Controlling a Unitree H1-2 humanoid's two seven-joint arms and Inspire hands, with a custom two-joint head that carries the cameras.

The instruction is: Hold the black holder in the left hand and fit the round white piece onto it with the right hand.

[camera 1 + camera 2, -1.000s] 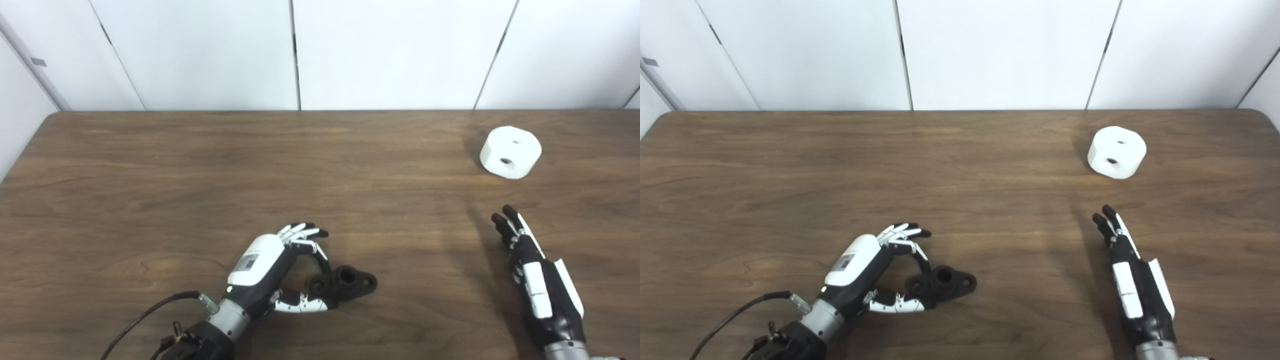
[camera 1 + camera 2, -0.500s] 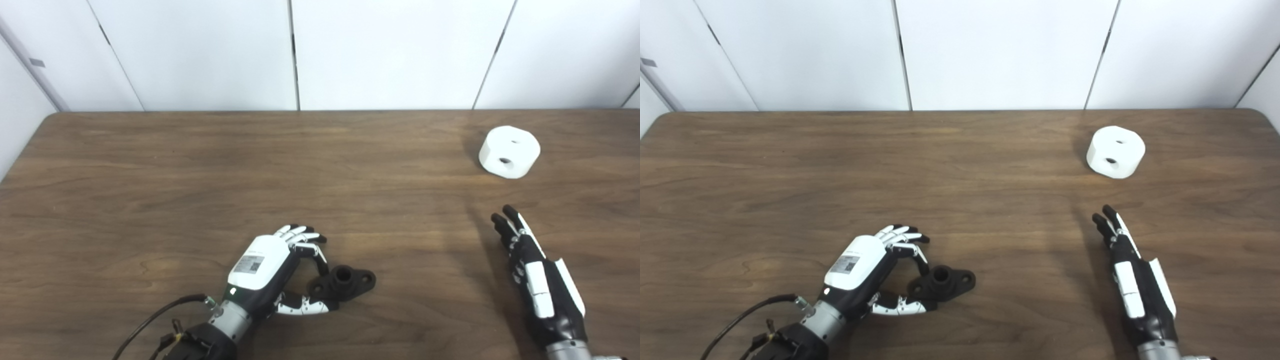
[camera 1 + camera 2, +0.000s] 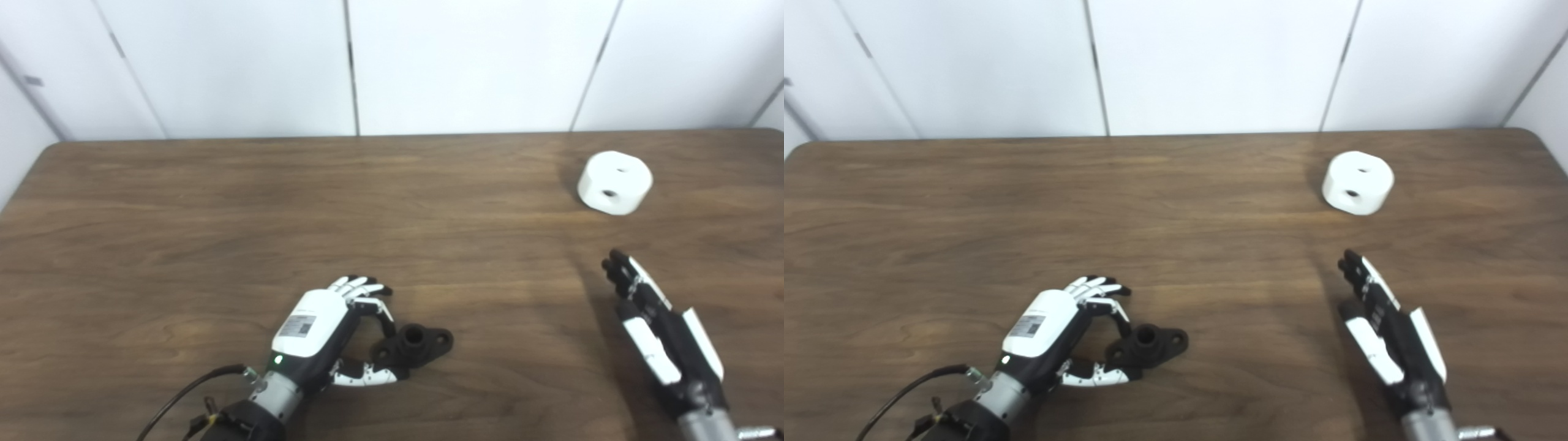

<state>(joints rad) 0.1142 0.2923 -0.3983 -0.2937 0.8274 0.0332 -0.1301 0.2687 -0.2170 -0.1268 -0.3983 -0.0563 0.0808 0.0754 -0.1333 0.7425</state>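
The black holder [image 3: 418,344], a flanged piece with a short round socket, lies on the wooden table [image 3: 245,202] near the front centre. My left hand [image 3: 324,327] is curled around its left end, fingers on the far side and thumb on the near side, pinching it against the tabletop. The round white piece [image 3: 614,182], a thick disc with small holes, rests at the back right, untouched. My right hand [image 3: 658,334] hovers open at the front right, fingers straight and pointing toward the white piece, well short of it.
White wall panels [image 3: 465,61] rise behind the table's far edge. A black cable [image 3: 184,392] trails from my left wrist at the front left. Bare wood lies between the two hands.
The camera has shifted a little, moving the whole scene left. My left fingers are still closed on the holder's left end, and the holder has turned slightly. The right hand has tilted a little.
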